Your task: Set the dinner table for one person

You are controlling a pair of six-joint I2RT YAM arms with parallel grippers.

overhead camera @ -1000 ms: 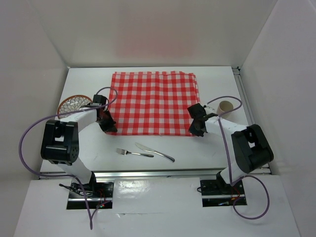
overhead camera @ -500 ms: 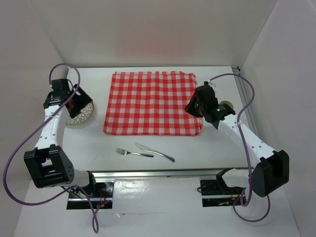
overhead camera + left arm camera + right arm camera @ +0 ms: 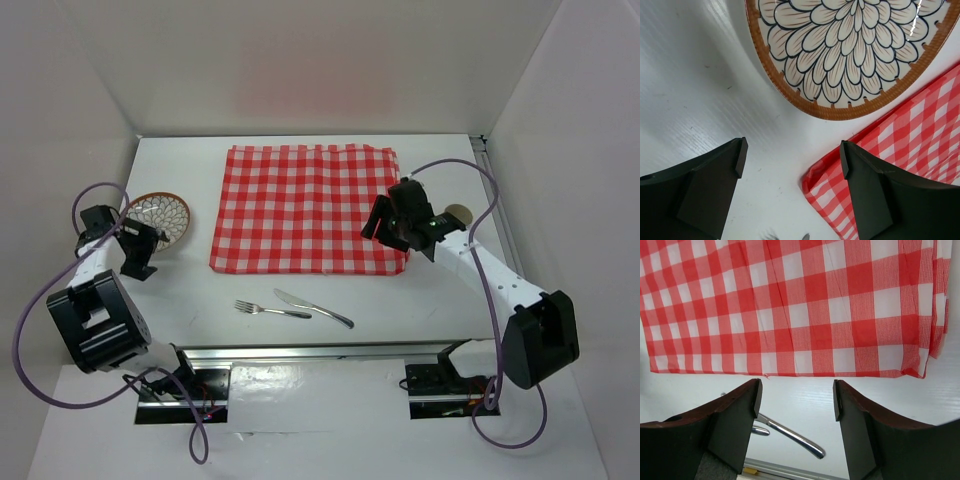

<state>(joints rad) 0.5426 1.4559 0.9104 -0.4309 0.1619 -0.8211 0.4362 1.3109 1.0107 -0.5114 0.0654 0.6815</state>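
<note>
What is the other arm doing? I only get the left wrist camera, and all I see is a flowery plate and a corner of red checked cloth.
Observer: The right gripper hovers by the near right corner of the cloth, open and holding nothing.
Operator: Is there a cup anywhere?
Observer: Yes, a tan cup stands on the dinner table to the right of the cloth, partly hidden behind the right arm.
Operator: And things to eat with?
Observer: A fork and a knife lie close together on the bare table, between the cloth and the near edge.
</note>
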